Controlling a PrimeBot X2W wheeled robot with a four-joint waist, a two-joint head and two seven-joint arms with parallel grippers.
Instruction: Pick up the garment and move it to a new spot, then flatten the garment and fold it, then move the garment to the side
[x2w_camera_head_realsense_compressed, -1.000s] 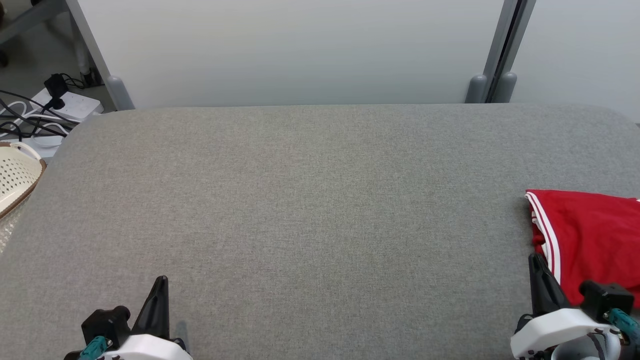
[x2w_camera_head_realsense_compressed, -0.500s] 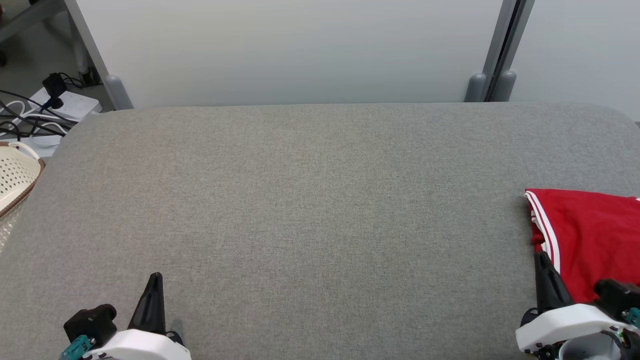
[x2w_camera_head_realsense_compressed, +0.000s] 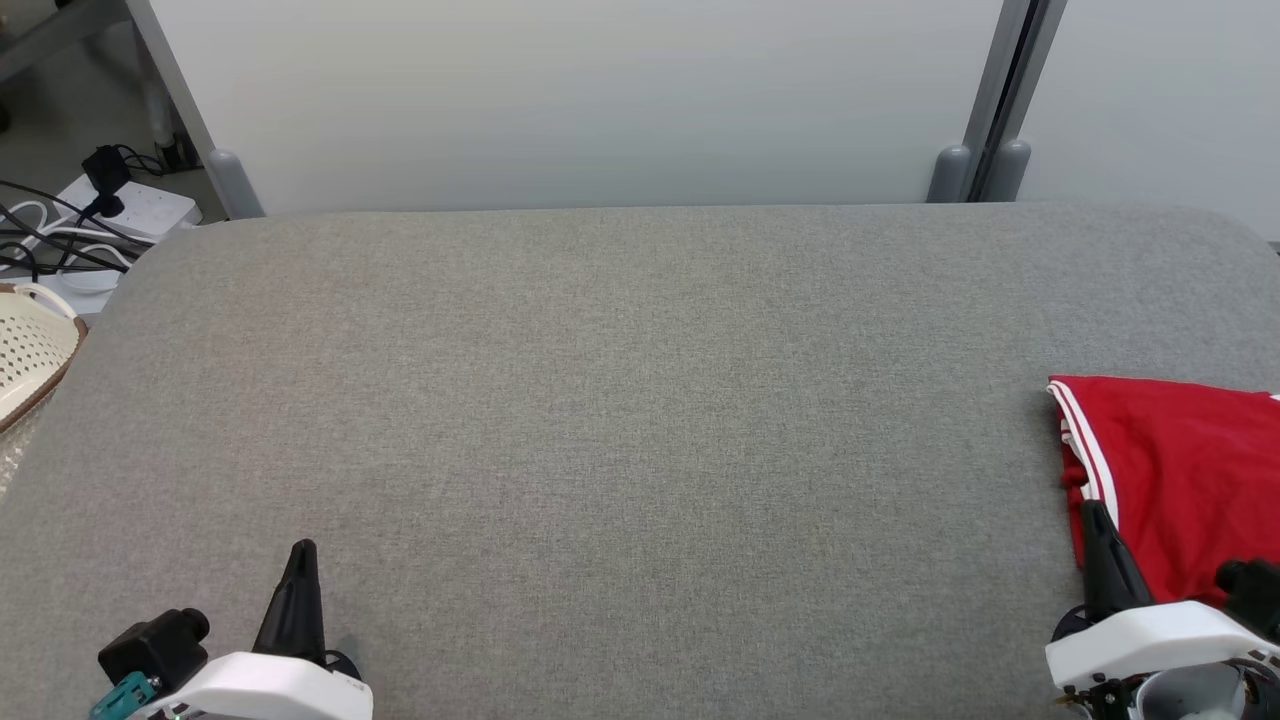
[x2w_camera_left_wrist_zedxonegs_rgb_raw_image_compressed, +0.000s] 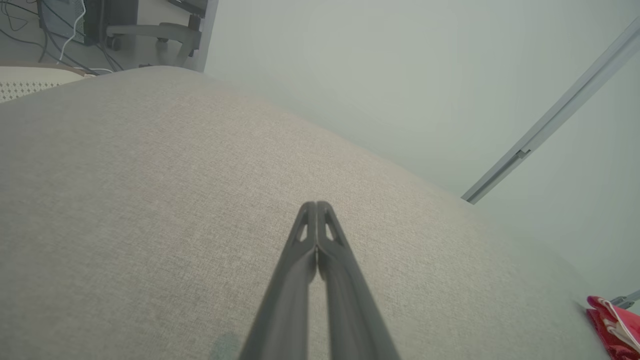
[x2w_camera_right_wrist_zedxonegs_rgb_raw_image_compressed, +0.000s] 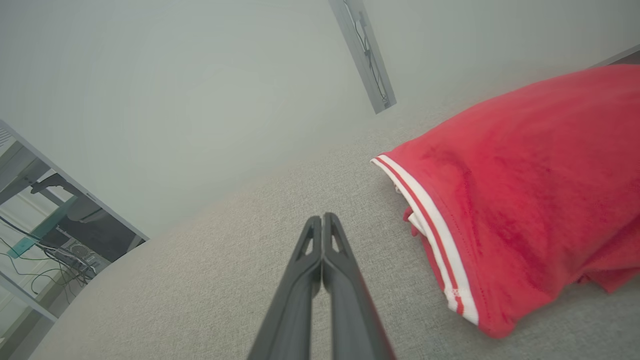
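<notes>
The red garment (x2w_camera_head_realsense_compressed: 1180, 470) lies folded at the right end of the bench (x2w_camera_head_realsense_compressed: 620, 400) — seemingly placed. Both my pairs of jaws are pinched together, empty; the right pair, just beside its hem, must avoid snagging it.

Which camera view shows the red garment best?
The right wrist view: the red garment lies close and large, its white-striped edge clear. The head view cuts it off at the right edge; the left wrist view catches a small corner.

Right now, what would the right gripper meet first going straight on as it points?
Likely the white partition, not the red garment: the shut right gripper aims just past its striped edge. Height is unclear.
</notes>
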